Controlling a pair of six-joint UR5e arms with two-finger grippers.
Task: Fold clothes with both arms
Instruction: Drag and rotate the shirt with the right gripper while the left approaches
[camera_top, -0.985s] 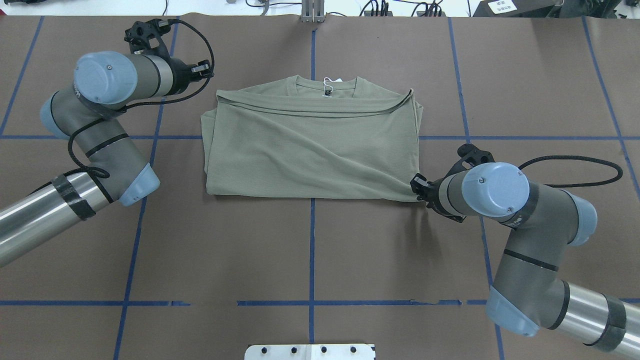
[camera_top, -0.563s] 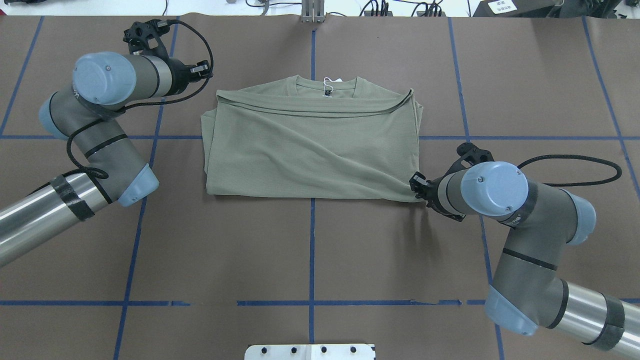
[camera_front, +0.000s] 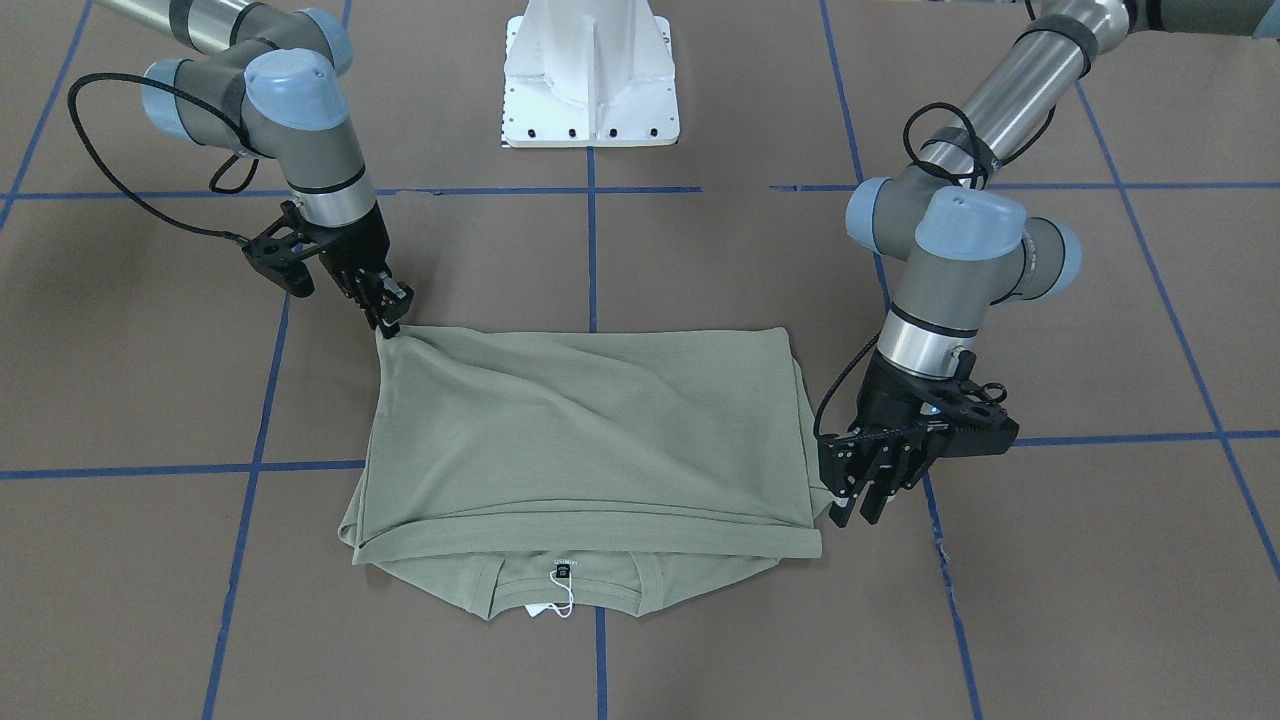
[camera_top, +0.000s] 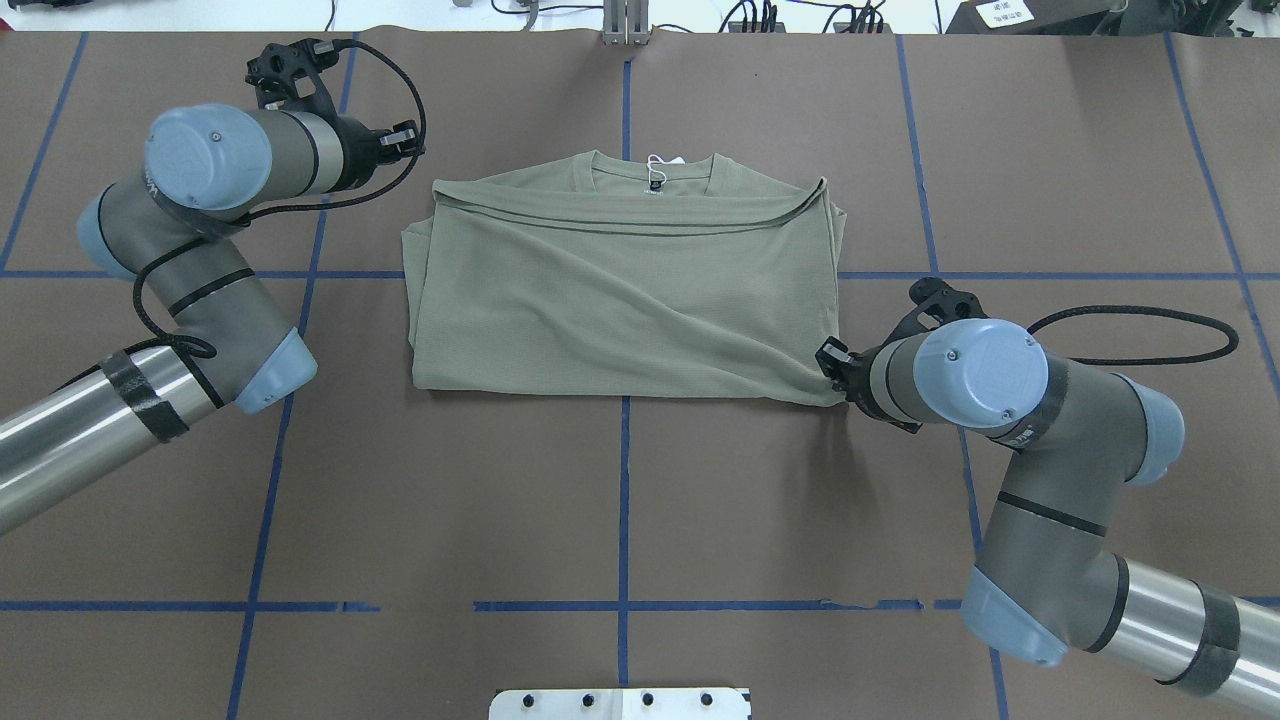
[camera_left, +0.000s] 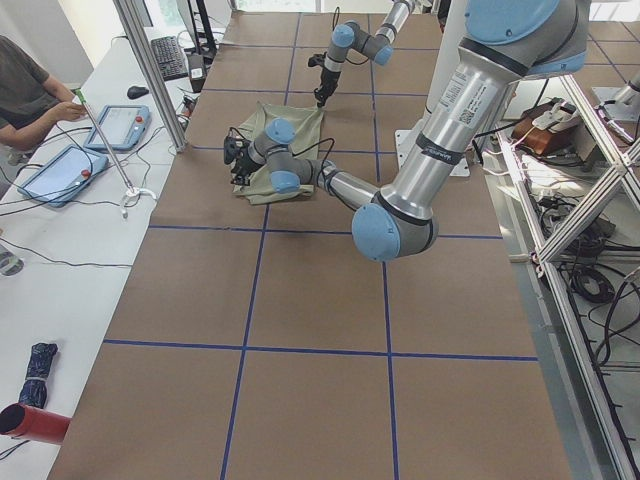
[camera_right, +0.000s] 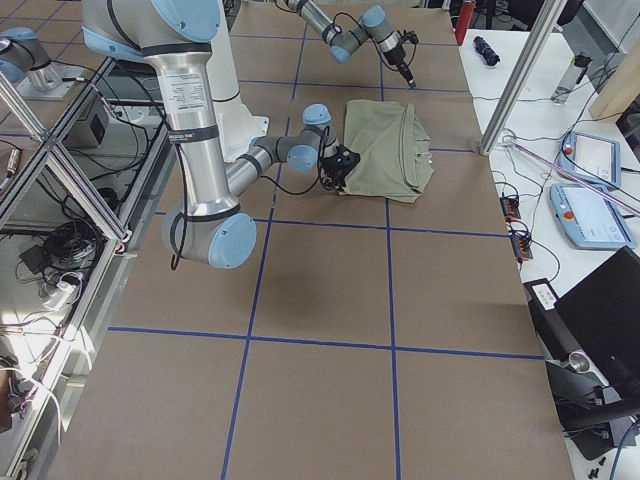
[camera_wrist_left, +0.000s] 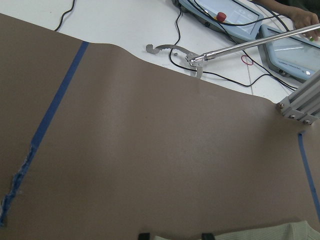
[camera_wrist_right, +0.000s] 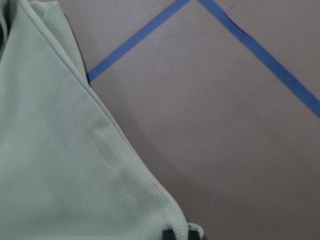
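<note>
Watching the front-facing feed, I have the shirt (camera_front: 590, 440) lying folded in the middle of the table (camera_front: 130, 600), collar (camera_front: 565, 585) and white hang tag (camera_front: 558, 606) toward the bottom of the frame. The right gripper (camera_front: 388, 312), upper left of that frame, is pinched onto the shirt's far corner, and the cloth rises to a small peak at the tips. The left gripper (camera_front: 862, 500), at the right of the frame, stands just beside the collar-end corner with its fingers (camera_wrist_left: 145, 235) spread and nothing between them.

My worry is the imbalance. If the right arm lifts now, only one corner travels, and I expect the stack to skew or slide over the brown paper. The pinch also sits at the very tip of the corner in the right wrist view, so a firm pull could strip it out. It might equally hold just the top layer and peel the fold apart.
</note>
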